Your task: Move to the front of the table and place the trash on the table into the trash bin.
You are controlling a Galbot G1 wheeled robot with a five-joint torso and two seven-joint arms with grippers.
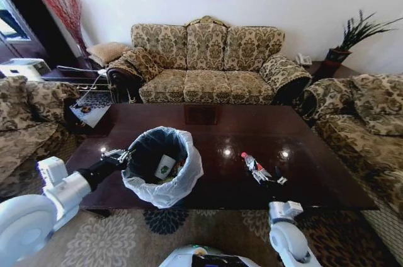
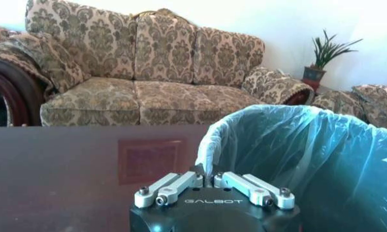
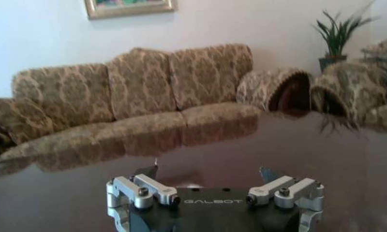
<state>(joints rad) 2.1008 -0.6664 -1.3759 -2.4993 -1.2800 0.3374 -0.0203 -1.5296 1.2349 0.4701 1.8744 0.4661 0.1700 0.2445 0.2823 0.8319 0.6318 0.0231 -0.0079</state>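
Observation:
The trash bin (image 1: 179,182), lined with a white bag, stands on the dark glossy table (image 1: 208,122) near its front left. Inside it lies a white packet with green print (image 1: 165,166). My left gripper (image 1: 123,155) is shut on the bin's bag rim (image 2: 210,145), its fingers (image 2: 180,181) pinched together at the rim's left edge. A clear red-capped bottle (image 1: 253,165) lies on the table right of the bin. My right gripper (image 1: 272,177) is at the bottle's near end, just above the tabletop. In the right wrist view the right gripper (image 3: 208,170) stands open and wide.
A patterned sofa (image 1: 208,65) stands behind the table, with more sofas at the left (image 1: 25,122) and right (image 1: 365,122). A magazine (image 1: 91,113) lies at the table's far left corner. A patterned rug (image 1: 126,235) lies under the front edge.

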